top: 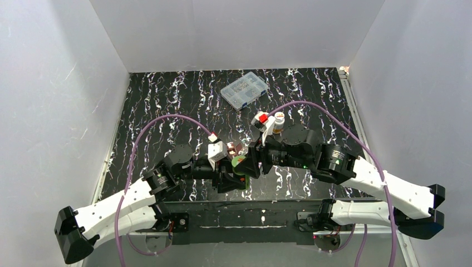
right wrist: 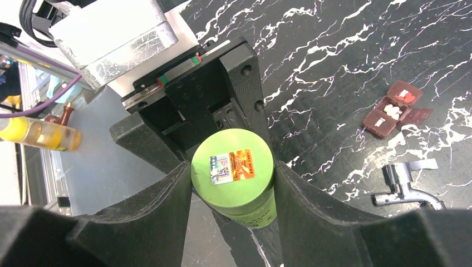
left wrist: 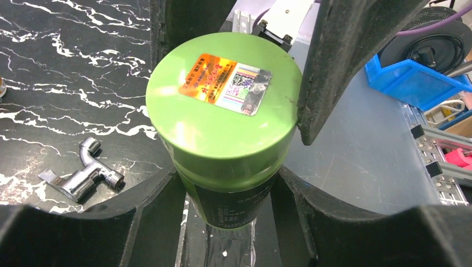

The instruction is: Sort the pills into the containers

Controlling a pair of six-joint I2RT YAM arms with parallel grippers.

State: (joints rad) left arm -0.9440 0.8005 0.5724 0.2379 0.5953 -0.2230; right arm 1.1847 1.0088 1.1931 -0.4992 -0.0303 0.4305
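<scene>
The dark container with the bright green cap [top: 240,163] is held off the table between both arms. My left gripper [left wrist: 228,186] is shut on its dark body [left wrist: 242,208], below the cap. From the other side my right gripper [right wrist: 232,179] is shut on the green cap [right wrist: 232,167], one finger pressed against each side of it. The amber container with a white cap [top: 278,121] stands upright behind the right arm. White pills lie in a small open maroon case [right wrist: 392,114] on the black marbled table.
A clear compartment box [top: 243,89] sits at the back of the table. A chrome metal fitting [left wrist: 83,173] lies on the table near the pill case, and the right wrist view shows that fitting [right wrist: 402,190] too. White walls enclose the table on three sides.
</scene>
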